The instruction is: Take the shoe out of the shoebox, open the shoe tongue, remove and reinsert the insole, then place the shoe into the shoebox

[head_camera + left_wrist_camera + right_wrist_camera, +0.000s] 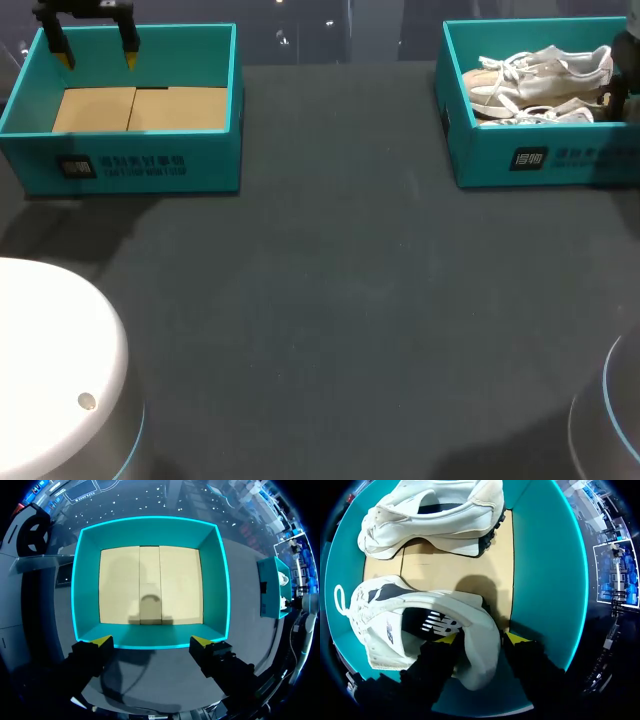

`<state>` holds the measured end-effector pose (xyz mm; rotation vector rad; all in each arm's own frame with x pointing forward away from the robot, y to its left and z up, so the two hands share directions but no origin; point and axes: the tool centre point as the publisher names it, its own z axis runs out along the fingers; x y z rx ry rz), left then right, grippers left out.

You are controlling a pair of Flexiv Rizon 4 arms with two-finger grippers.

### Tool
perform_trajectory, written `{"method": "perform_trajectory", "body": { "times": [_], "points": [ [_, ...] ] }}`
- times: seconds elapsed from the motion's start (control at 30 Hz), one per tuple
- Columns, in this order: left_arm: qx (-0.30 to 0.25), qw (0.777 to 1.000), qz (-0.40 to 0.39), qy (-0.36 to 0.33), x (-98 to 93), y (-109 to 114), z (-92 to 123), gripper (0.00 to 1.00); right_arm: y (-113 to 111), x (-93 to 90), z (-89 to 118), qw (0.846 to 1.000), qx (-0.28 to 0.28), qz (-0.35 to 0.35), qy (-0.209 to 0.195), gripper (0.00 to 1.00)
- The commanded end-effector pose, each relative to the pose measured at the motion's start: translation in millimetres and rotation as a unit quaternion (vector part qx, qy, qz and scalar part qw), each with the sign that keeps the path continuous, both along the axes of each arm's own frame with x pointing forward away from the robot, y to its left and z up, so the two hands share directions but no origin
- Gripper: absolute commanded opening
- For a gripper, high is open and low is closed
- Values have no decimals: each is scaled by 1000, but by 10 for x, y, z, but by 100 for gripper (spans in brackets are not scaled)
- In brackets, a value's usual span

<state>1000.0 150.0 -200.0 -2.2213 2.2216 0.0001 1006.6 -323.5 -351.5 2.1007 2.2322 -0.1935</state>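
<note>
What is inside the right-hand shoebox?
The shoebox holds two white shoes on a cardboard floor: the far shoe and the near shoe, with the right pincer at its heel. The floor beneath them is covered.

Left gripper (151, 641): I hang over nearest wall of left box (150, 524), fingers spread wide, box floor ahead and below. Right gripper (481, 639): down inside shoebox (547, 580), well apart from left box across table (330, 250). Heel of near shoe (415, 615) between my right fingers, one inside shoe, one outside, both still closing. Far shoe (435, 510) ahead, beside near shoe, apart from it, toes same way.
</note>
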Motion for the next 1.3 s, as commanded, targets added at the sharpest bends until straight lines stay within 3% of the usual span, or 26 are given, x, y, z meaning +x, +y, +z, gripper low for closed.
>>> {"method": "perform_trajectory", "body": {
  "times": [0.03,0.13,0.5,0.83,1.1,1.3],
  "points": [
    [0,1000,0,0,0,0,0,100,-13,46,-38,1000,5,-1,6,29],
    [0,1000,0,0,0,0,0,100,-8,43,-51,1000,7,-2,7,0],
    [0,1000,0,0,0,0,0,100,-58,50,58,999,23,-28,2,0],
    [0,1000,0,0,0,0,0,100,-86,112,280,998,44,-35,0,0],
    [0,1000,0,0,0,0,0,100,-27,159,590,998,49,-39,-7,0],
    [0,1000,0,0,0,0,0,100,58,166,933,998,38,-42,-26,0]
  ]
}}
